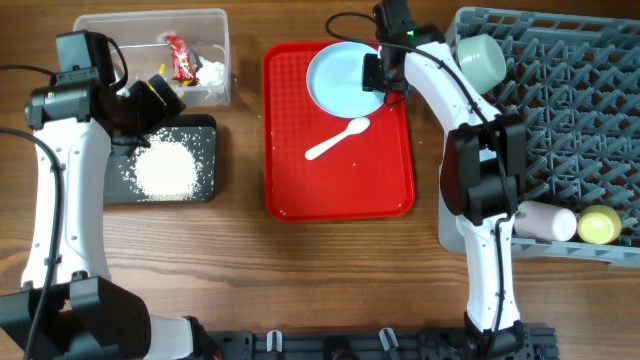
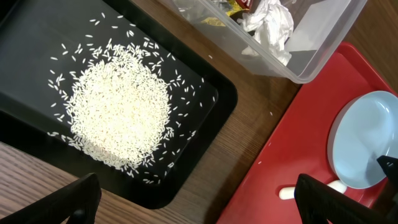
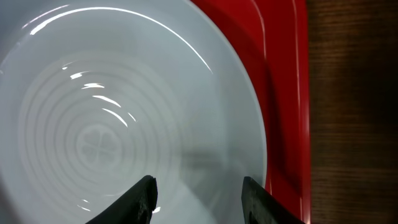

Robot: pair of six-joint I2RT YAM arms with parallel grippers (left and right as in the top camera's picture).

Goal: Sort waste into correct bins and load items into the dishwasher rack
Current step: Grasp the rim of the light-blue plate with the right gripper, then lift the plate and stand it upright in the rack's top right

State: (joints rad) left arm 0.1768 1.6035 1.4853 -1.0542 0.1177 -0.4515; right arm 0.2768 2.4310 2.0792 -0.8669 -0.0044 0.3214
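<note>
Rice (image 1: 165,168) in the black tray (image 1: 205,190), wrappers (image 1: 181,58) and tissue (image 1: 211,72) in the clear tub (image 1: 150,22) upper left, green bowl (image 1: 481,60) and cups (image 1: 547,220) in the rack (image 1: 580,100) at right, leaving plate (image 1: 340,78) and spoon (image 1: 337,139) on the red tray (image 1: 340,190) centre-frame, right gripper (image 3: 199,186) spread empty over the plate, left gripper (image 2: 199,193) gaping above the rice.

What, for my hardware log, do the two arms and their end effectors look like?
Both the left arm and right arm have smooth white link shells joined by bulky black joint housings, with thin black cables looping alongside. A small green light glows near the right wrist. The left end effector and right end effector carry matte black fingers.
</note>
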